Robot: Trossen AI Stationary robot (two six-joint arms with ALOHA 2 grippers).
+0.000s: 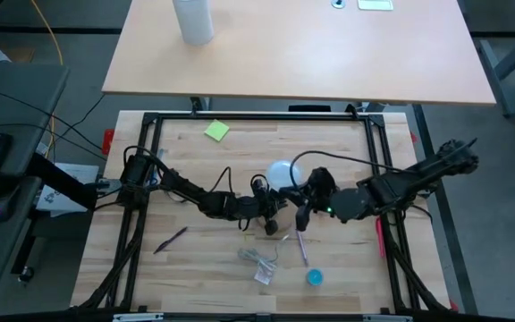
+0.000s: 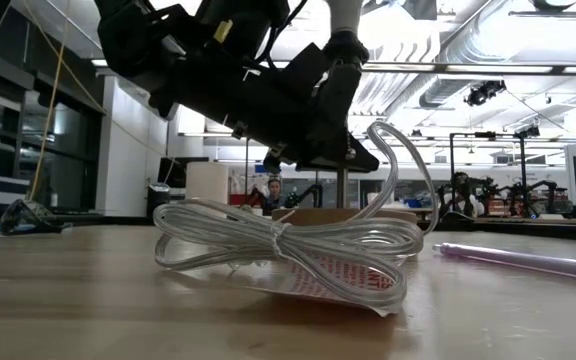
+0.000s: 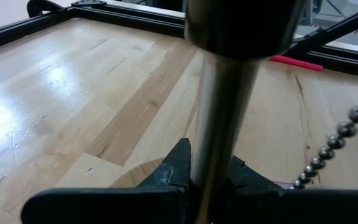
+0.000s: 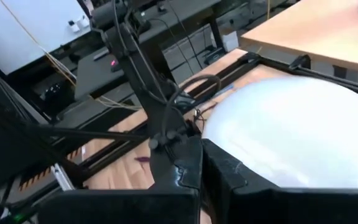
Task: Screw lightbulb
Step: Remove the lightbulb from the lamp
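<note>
A small lamp stands near the table's middle: a round wooden base [image 3: 132,179], a metal stem [image 3: 222,118] and a dark socket [image 3: 241,25] on top, with a bead chain [image 3: 328,149] hanging beside it. My left gripper [image 1: 271,217] [image 3: 207,171] reaches in from the left and is shut on the stem. The white lightbulb [image 1: 282,173] [image 4: 291,137] sits on the lamp, beside my right gripper [image 1: 304,190] [image 4: 202,171], which comes in from the right. In the low view a pale neck [image 2: 346,15] stands right above the socket [image 2: 338,90]. My left gripper pinches the lamp's metal stem [image 3: 213,158] between its two fingers, below the socket. The fingers come from the table's left, slanting a little downward, and lie across the stem. The lamp's wooden base is under the fingers, on the table. My right gripper is shut beside the lightbulb, coming from the table's right, nearly level. Its fingers [image 4: 241,183] hold nothing. The globe [image 4: 278,118] bulges out just beyond them, and the bulb is clear of the table.
Near the front lie a coiled clear cable on a card [image 1: 259,264] [image 2: 288,245], a purple pen [image 1: 302,246] [image 2: 528,258] and a blue cap [image 1: 314,277]. A black pen [image 1: 172,240] lies left, a yellow note [image 1: 216,131] far left. A white cylinder [image 1: 193,20] stands on the far table.
</note>
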